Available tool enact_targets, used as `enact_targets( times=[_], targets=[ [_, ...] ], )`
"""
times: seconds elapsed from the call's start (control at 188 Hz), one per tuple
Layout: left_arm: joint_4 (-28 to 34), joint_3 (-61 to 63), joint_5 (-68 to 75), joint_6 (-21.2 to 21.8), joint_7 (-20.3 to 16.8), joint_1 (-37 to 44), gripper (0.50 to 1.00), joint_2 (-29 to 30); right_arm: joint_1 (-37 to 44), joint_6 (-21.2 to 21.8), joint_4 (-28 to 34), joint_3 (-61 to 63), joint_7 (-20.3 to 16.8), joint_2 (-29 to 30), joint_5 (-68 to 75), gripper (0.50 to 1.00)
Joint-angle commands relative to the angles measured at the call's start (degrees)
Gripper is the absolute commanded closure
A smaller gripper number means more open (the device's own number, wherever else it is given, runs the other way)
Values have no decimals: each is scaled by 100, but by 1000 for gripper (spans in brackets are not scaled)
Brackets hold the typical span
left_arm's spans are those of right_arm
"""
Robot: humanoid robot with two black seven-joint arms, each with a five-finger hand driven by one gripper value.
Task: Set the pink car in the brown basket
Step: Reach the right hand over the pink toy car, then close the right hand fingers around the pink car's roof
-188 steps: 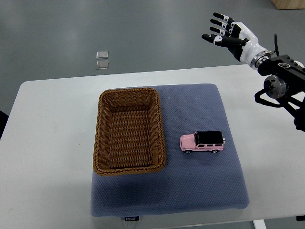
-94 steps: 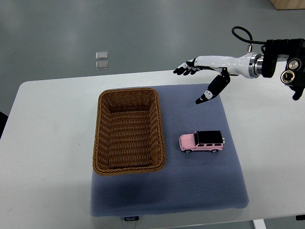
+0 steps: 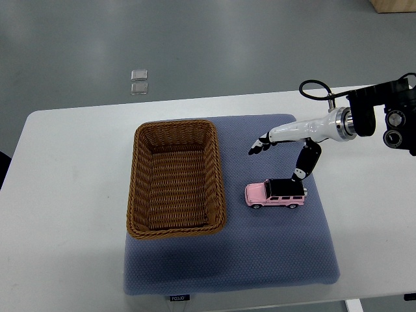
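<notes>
A pink toy car with a black roof lies on the blue mat, right of the brown wicker basket. The basket holds nothing. My right hand reaches in from the right and hovers just above the car. Its fingers are spread out to the left and its thumb hangs down near the car's rear roof. The hand holds nothing. My left arm is out of view.
The mat lies on a white table. Two small clear squares lie on the grey floor beyond the table's far edge. A wooden corner shows at the top right.
My right hand has swung down from high at the right, turned over, and come down and back to hover just above the car. The car and basket have not moved.
</notes>
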Motion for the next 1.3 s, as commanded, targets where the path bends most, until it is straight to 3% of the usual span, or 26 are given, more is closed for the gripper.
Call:
enact_targets(
  times=[0.0,0.218,0.324,0.477,0.653,1.072,1.151,1.294],
  targets=[
    [0,0,0,0,0,0,500,0,-164,-145,-7,-1,-343,19,2,601],
    [0,0,0,0,0,0,500,0,-357,-259,11,7,-940,19,476,605],
    [0,0,0,0,0,0,500,0,-401,-303,19,-1,-1028,19,1189,605],
    [0,0,0,0,0,0,500,0,-568,-663,90,-1,-1318,45,1602,605],
    [0,0,0,0,0,0,500,0,-796,-962,125,-1,-1318,89,1980,605],
    [0,0,0,0,0,0,500,0,-876,-953,28,-1,-1283,265,1127,628],
    [0,0,0,0,0,0,500,0,-876,-909,28,-1,-1274,370,1101,666],
    [0,0,0,0,0,0,500,0,-919,-839,28,-1,-1266,467,1075,675]
  ],
)
